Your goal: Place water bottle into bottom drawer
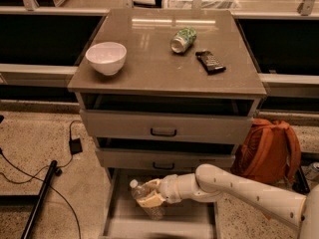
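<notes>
Water bottle (139, 190): I read it as inside the outline of the open bottom drawer (184, 224), toward the picture-left half and over the flat floor. I cannot tell whether its base touches the floor.
Long axis: tilted, with the white cap up and picture-left, near the drawer's rear, and the base lower and picture-right, toward the drawer's front.
Gripper (151, 197): clamped around the bottle's mid-body, with the tan fingers wrapped on the clear plastic.
Bottle relative to tool: within the grasp, the cap projecting picture-left of the fingers and the base below them.
Arm (234, 185): enters from picture-right, passing over the drawer's right wall, below the middle drawer (164, 159).
Governing relation: I judge the bottle to be directly above its target, so the release depends only on the gap between base and floor.
Risk: I expect a tilted bottle to roll toward the left wall.
</notes>
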{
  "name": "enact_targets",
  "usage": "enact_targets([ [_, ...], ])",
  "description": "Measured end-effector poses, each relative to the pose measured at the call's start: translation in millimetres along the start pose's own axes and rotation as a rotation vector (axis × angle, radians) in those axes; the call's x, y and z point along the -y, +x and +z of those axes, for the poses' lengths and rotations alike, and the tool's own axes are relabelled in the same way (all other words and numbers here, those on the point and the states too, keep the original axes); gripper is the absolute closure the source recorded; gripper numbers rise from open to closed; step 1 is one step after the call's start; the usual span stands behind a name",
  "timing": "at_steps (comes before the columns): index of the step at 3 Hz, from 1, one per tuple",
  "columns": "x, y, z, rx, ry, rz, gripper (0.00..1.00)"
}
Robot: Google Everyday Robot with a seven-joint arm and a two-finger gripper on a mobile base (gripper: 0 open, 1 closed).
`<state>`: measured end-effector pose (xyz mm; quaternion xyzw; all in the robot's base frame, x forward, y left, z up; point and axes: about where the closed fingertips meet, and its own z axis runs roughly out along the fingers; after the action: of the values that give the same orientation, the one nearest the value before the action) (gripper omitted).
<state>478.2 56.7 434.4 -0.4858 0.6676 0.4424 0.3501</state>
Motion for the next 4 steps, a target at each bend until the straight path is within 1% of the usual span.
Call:
enact_targets([
  [1,19.9,32.4,2.4,-0.011,0.02,0.034,1.0],
  [2,54.7,92.4,-9.4,0.045,0.085,0.017,1.0],
  [3,92.0,141.5,-13.5,0.045,0.16,-0.006,0.82],
  [4,121.8,178.1,-7.7,-0.042,0.206,-0.012,0.59],
])
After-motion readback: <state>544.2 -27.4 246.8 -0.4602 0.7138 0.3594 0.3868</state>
